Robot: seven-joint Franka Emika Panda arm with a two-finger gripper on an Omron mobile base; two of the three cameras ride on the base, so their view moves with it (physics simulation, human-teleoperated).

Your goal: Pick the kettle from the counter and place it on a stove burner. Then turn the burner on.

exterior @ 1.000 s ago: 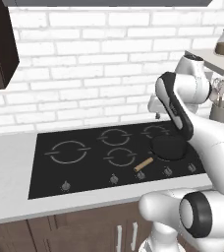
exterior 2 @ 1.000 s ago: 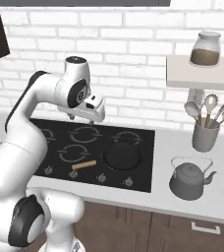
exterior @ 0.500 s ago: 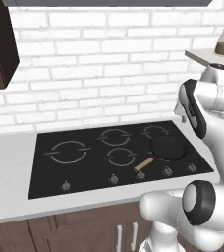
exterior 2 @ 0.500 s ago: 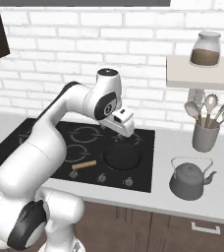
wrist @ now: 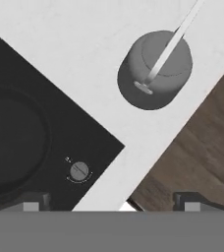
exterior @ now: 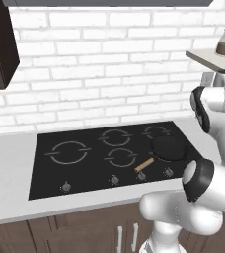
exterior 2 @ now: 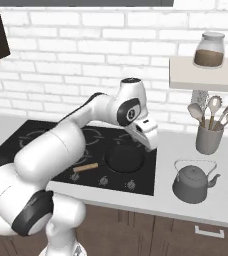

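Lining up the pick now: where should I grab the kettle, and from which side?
Take the kettle by its thin arched handle, coming straight down from above. The handle stands upright over the lid with open space around it. The open gripper is off to one side and probably needs to centre over it first.

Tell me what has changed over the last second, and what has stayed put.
The arm swung rightward across the cooktop toward the kettle. Its hand went from above the cooktop's back rings to its right edge, beside the dark pan, and now looks down on the kettle, jaws open and empty. Nothing was grasped or released. Kettle, pan, utensil cup and jar stayed put.
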